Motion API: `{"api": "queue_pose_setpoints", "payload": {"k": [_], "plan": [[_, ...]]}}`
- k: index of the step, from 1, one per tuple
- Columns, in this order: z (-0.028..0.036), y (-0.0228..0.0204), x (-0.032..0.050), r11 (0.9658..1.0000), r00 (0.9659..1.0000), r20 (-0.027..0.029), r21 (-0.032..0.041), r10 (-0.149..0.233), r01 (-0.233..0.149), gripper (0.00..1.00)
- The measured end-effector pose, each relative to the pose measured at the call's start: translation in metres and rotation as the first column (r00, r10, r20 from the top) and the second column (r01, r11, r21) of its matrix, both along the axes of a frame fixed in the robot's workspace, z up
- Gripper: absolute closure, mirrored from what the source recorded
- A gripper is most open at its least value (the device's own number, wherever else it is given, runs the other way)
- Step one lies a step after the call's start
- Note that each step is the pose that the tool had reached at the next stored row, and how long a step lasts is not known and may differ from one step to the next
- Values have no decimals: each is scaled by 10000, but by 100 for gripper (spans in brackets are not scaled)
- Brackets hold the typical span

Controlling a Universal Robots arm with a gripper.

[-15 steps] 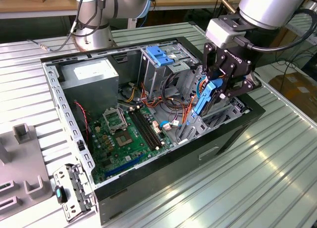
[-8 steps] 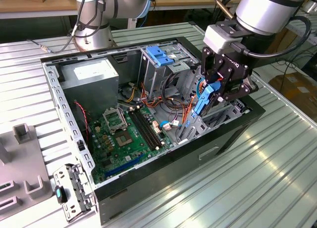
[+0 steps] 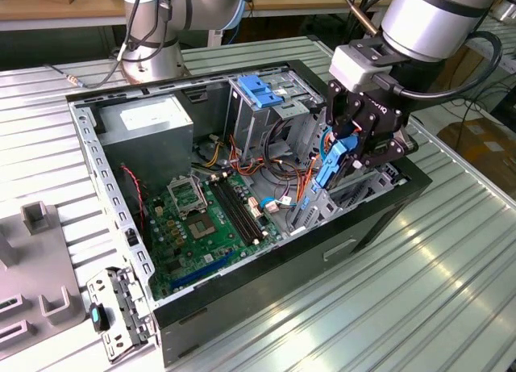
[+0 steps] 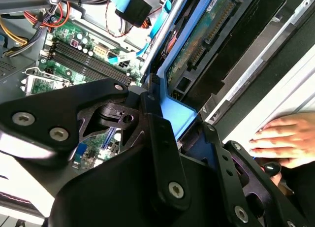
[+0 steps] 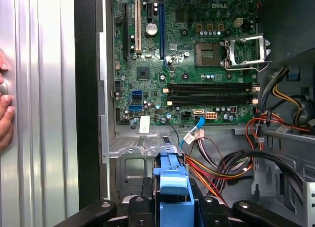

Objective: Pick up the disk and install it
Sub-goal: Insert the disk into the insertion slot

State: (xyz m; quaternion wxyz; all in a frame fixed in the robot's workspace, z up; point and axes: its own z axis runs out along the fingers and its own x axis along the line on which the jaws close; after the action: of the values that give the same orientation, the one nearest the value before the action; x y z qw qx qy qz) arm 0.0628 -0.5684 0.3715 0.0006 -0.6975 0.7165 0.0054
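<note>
Your gripper (image 3: pixel 348 150) is clenched on the disk (image 3: pixel 329 169), holding it on edge by its blue side rails. It sits only partly in, at the mouth of the drive bay on the exterior view's right.

I judge 3 risks:

1. The bundle of red, orange and yellow cables (image 5: pixel 221 163) lies just beside the disk's path, so a wire could snag or get pinched under a rail.
2. If the disk goes in tilted, a rail could jam against the bay's metal wall and twist in the grip, dropping it toward the motherboard (image 5: pixel 187 49).
3. A person's hand (image 4: pixel 283 138) rests on the bench (image 3: pixel 387 307) just outside the case wall, near the arm.
</note>
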Motion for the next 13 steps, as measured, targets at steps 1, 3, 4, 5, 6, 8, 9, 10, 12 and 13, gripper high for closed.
{"api": "queue_pose_setpoints", "payload": {"k": [1,3,4,5,6,8,9,10,12,13], "plan": [[0,0,0,10000,10000,0,-2,0,0,62],[0,0,0,10000,10000,-1,-2,1,-1,56],[0,0,0,10000,10000,-1,-2,1,-1,56],[-2,0,0,10000,10000,-1,-2,1,-1,56],[-8,0,2,10000,10000,-1,-2,2,-2,56],[-25,0,14,10000,10000,-1,-10,1,-1,57],[-30,0,21,10000,10000,-1,-14,1,-1,57],[-34,0,32,10000,10000,-1,-17,1,-1,64],[-41,0,62,10000,10000,-2,-22,1,-1,70],[-44,0,79,10000,10000,-1,-19,1,-1,76]]}}
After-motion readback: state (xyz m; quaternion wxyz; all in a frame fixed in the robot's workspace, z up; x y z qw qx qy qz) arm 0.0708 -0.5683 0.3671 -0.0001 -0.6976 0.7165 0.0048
